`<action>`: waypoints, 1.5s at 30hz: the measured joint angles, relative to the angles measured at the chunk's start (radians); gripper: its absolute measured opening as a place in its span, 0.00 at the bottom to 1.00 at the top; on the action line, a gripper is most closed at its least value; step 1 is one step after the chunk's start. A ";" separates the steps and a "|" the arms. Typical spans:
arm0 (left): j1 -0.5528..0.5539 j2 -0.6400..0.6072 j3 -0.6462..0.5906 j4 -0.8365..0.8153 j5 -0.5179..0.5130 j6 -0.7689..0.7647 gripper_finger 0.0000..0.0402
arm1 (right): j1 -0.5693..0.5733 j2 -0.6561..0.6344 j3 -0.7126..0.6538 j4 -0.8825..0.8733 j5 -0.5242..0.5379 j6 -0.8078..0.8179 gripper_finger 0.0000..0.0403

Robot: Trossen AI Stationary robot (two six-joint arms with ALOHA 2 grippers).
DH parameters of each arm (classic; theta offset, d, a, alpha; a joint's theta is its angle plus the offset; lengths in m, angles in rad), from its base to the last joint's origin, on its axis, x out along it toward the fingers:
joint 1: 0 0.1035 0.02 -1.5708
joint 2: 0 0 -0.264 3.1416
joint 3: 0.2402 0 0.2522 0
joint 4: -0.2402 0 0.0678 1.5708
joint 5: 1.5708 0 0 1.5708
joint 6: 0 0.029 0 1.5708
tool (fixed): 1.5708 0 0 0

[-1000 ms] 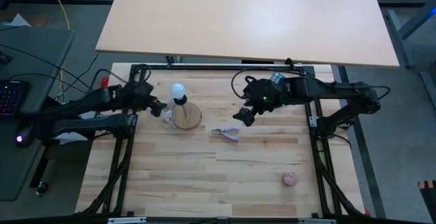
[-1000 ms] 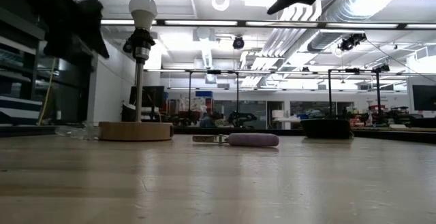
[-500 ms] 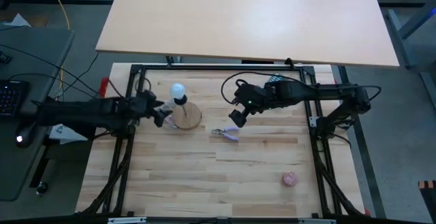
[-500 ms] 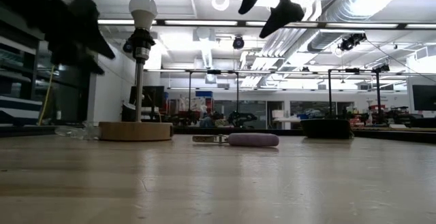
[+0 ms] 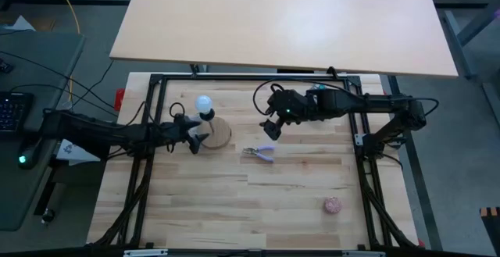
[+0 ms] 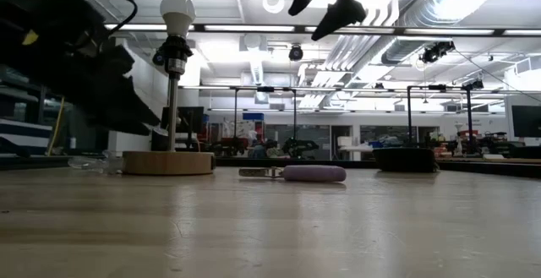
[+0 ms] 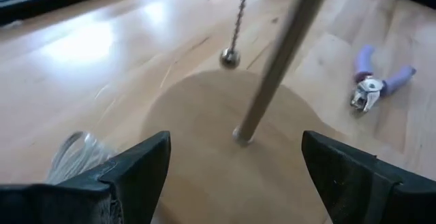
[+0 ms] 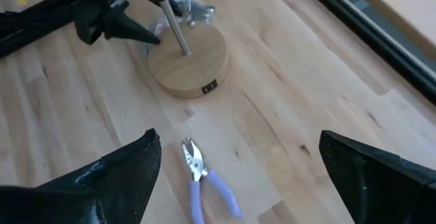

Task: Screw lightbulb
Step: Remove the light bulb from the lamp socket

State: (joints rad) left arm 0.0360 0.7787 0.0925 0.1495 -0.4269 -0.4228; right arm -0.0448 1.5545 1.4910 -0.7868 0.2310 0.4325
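The white lightbulb [image 5: 203, 103] sits in the black socket [image 6: 173, 57] on top of a thin stem that rises from a round wooden disc [image 5: 216, 134]; it also shows in the low view [image 6: 177, 8]. My left gripper [image 5: 195, 140] is open and low by the disc's left edge. In the left wrist view [image 7: 231, 176] its fingers stand apart before the disc [image 7: 225, 142] and the stem [image 7: 283, 54]. My right gripper [image 5: 269, 125] is open and empty, high above the table to the right of the lamp, and shows in the right wrist view [image 8: 238, 183].
Purple-handled pliers [image 5: 260, 154] lie on the table right of the disc. A pinkish ball [image 5: 333, 205] lies near the front right. A clear plastic piece [image 7: 75, 152] lies by the disc's left side. A pull chain [image 7: 229, 58] hangs beside the stem.
My left gripper has gone down and toward the table's right and near edge, ending low beside the wooden disc. My right gripper has gone toward the table's left, toward the lamp, staying high. The bulb and lamp have kept still.
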 joint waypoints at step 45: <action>0.023 0.327 0.492 -0.066 0.153 0.003 0.05 | -0.009 -0.206 0.000 0.115 0.156 0.022 0.96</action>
State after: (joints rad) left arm 0.0592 1.1059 0.5849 0.0835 -0.2743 -0.4193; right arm -0.0535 1.3481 1.4914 -0.6720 0.3873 0.4549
